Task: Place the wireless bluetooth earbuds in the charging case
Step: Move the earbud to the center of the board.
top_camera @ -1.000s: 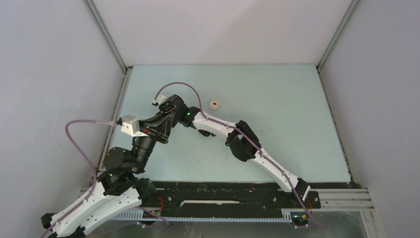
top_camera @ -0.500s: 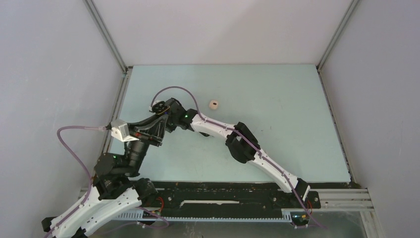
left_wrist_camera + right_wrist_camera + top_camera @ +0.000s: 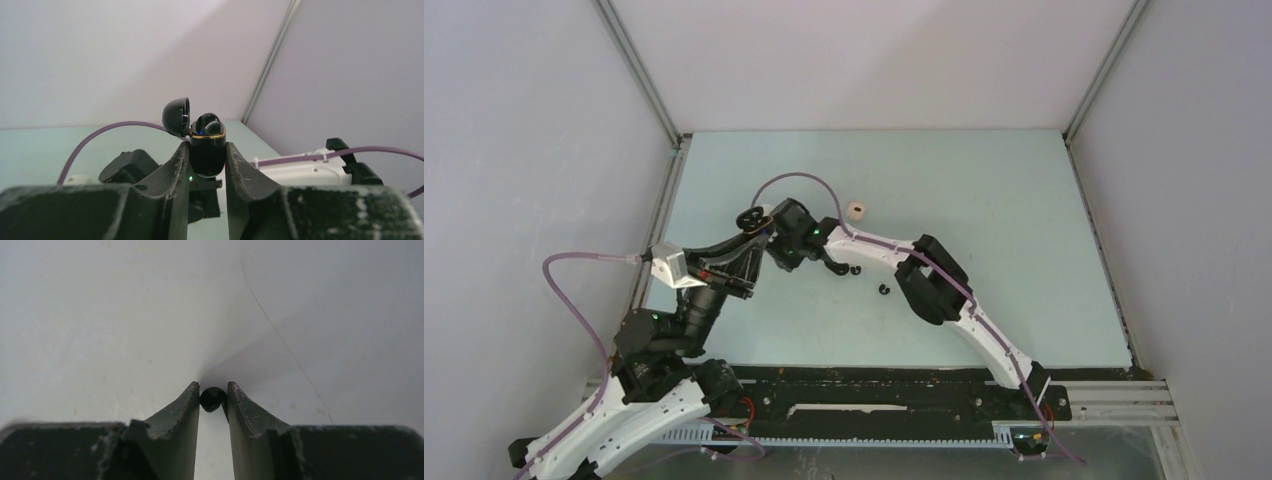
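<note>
From above, the left arm reaches in from the near left corner and its left pincer [image 3: 754,222] holds the black case [image 3: 746,217] up over the left part of the pale table [image 3: 1024,200]; the right arm [image 3: 964,310] stretches across from the near right, its wrist just beside the case, and its fingers are hidden in this view; two loose earbuds [image 3: 856,270] [image 3: 884,290], tiny and black, lie on the table close beside that arm's forward link; a small beige piece [image 3: 856,210] lies just beyond the arm, too small to make out. In the left wrist view the left pincer [image 3: 206,146] is clamped tight on the case [image 3: 206,157], a finger pressed to each flank; the case stands upright with its lid [image 3: 177,116] swung back to the left, and a glossy black dome [image 3: 208,122] sits in its mouth above a gold rim [image 3: 207,135]. In the right wrist view the right pincer [image 3: 212,391] is nearly closed, its tips pinching one black earbud [image 3: 212,400], both fingers touching it, against a plain pale surface.
</note>
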Controlling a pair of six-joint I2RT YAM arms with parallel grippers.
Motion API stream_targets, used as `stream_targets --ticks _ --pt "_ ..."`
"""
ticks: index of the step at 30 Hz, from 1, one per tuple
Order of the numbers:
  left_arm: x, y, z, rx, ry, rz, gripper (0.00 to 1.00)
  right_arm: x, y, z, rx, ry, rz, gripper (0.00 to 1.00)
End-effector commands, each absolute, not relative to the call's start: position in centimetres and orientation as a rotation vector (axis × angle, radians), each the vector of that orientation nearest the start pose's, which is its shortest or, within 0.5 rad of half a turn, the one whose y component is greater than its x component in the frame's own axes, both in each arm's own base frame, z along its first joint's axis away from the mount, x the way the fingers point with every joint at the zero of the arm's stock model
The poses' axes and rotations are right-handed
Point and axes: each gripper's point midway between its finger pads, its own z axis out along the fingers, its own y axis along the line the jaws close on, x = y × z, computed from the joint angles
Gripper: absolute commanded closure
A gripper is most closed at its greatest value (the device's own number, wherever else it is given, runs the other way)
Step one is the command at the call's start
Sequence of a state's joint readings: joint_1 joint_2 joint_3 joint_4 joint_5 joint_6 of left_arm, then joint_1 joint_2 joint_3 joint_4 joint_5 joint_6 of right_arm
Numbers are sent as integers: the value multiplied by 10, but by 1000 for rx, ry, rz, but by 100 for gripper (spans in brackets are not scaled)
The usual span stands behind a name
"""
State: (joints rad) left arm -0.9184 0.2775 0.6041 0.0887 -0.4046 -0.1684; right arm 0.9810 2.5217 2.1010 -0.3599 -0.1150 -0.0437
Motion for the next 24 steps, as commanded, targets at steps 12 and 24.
stream_targets --ticks 12,24 --pt "168 -146 390 122 1165 -831 100 295 387 13 -869 2535 606 69" --pt "170 -159 384 143 1176 -857 100 301 370 78 -731 2414 704 72"
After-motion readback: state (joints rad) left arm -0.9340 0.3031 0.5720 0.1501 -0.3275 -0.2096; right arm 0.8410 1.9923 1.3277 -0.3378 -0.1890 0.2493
